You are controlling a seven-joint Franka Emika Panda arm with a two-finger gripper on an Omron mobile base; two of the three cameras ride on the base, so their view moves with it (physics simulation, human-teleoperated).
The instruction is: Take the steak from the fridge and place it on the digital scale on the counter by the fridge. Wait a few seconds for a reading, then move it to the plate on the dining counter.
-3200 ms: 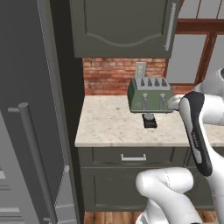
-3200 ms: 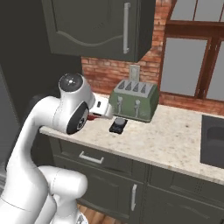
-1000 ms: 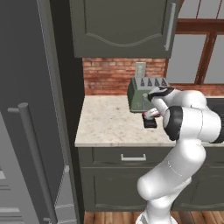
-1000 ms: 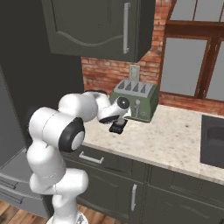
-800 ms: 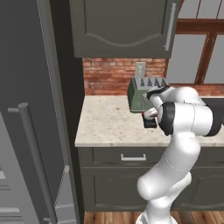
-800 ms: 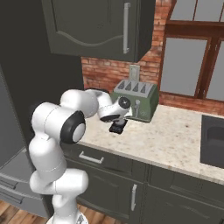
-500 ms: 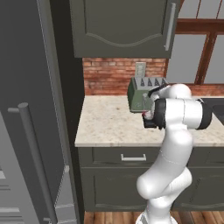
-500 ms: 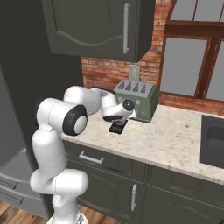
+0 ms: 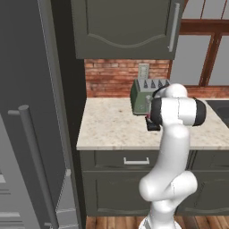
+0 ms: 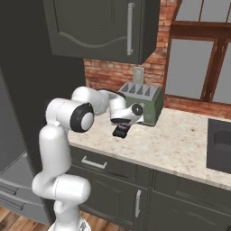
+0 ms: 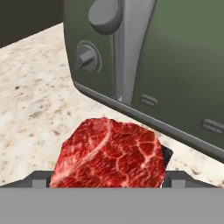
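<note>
Red marbled steak (image 11: 109, 153) is sitting clamped between the gripper (image 10: 122, 127) jaws, hanging just over the flat black scale (image 10: 119, 132) on the speckled stone counter (image 9: 112, 129), beside the green toaster (image 10: 143, 103).

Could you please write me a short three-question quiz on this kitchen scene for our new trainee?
1. True or false: the fridge stands with its doors shut.
2. Multiple choice: in the hand view, the steak lies in front of which thing? A) a kettle B) the green toaster C) a sink
3. Fill in: on the counter, the digital scale lies just below the arm's ____.

Key
1. False: a door stands open.
2. B: its knob and lever rise right behind the meat.
3. Tool; it is shut on the steak.
</note>
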